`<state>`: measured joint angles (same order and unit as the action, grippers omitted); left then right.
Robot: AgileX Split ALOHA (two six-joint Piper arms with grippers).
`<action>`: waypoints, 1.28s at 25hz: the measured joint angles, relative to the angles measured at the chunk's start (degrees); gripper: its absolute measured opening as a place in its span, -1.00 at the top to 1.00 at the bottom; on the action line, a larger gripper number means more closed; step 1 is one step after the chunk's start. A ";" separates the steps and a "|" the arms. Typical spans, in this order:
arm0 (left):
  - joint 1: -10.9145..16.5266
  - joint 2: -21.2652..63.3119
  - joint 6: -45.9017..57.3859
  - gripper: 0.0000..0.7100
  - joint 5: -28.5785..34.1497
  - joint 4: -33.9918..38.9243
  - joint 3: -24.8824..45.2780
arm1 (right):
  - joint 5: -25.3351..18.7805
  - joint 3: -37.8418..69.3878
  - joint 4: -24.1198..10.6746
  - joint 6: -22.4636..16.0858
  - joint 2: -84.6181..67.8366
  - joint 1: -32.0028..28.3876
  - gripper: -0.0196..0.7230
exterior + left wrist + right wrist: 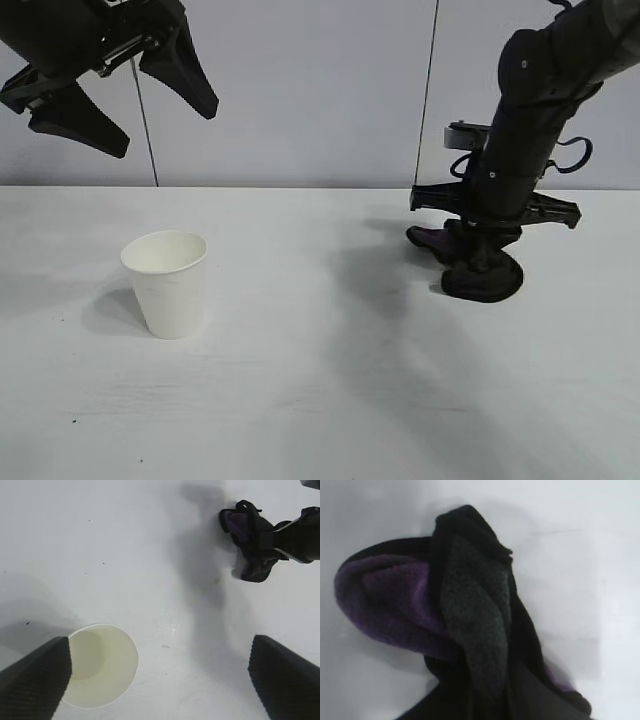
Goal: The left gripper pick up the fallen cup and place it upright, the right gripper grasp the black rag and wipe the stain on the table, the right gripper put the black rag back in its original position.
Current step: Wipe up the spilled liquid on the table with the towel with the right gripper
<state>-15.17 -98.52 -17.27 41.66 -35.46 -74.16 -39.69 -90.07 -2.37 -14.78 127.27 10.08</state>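
In the exterior view the cup (166, 283) stands upright on the table (320, 400) at about 8 o'clock, and the left gripper (120, 95) hangs above it at 10 o'clock with its fingers wide apart. The right gripper (480, 250) at 3 o'clock is clamped on the black rag (482, 272), which touches the table. Only the two wrist views show the rag's (470, 630) purple inside, and only the left wrist view looks into the cup's (100, 665) mouth.

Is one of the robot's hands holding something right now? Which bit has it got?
Yes. The right gripper is shut on the black rag, pinching its bunched-up top. The left gripper hangs open above the cup, holding nothing.
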 joint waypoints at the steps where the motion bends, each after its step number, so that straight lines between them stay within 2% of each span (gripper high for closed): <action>1: 0.00 0.00 0.00 -0.96 -0.05 0.00 0.00 | -0.20 0.00 0.77 1.06 0.00 0.20 0.84; 4: 0.00 0.00 0.00 -0.96 -0.12 0.00 0.00 | -0.41 0.04 4.62 3.93 0.00 2.73 0.84; 8: 0.00 0.00 0.00 -0.96 -0.12 0.00 0.00 | -0.25 0.25 8.26 4.99 0.00 10.69 0.84; 12: 0.00 0.00 0.00 -0.96 -0.12 0.00 0.00 | 0.79 0.32 9.24 3.98 0.32 18.47 0.84; 15: 0.00 0.00 0.00 -0.96 -0.12 0.00 0.00 | 1.70 0.32 7.42 0.48 0.46 20.15 0.84; 17: 0.00 0.00 0.05 -0.96 -0.12 0.00 0.00 | 1.70 0.32 4.84 -1.93 0.46 19.26 0.84; 21: 0.00 0.00 0.01 -0.96 -0.06 0.00 0.00 | 0.82 0.39 2.37 -3.06 0.27 14.34 0.84; 25: 0.00 0.00 0.01 -0.96 -0.06 0.00 0.00 | -0.43 0.39 2.37 -2.25 0.08 7.42 0.84; 32: 0.00 0.00 0.01 -0.96 -0.06 0.00 0.00 | -4.68 0.39 -0.06 1.29 -0.39 -1.76 0.84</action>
<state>-15.17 -98.52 -17.26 41.59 -35.46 -74.16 -44.37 -89.68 -2.43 -13.49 126.88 8.32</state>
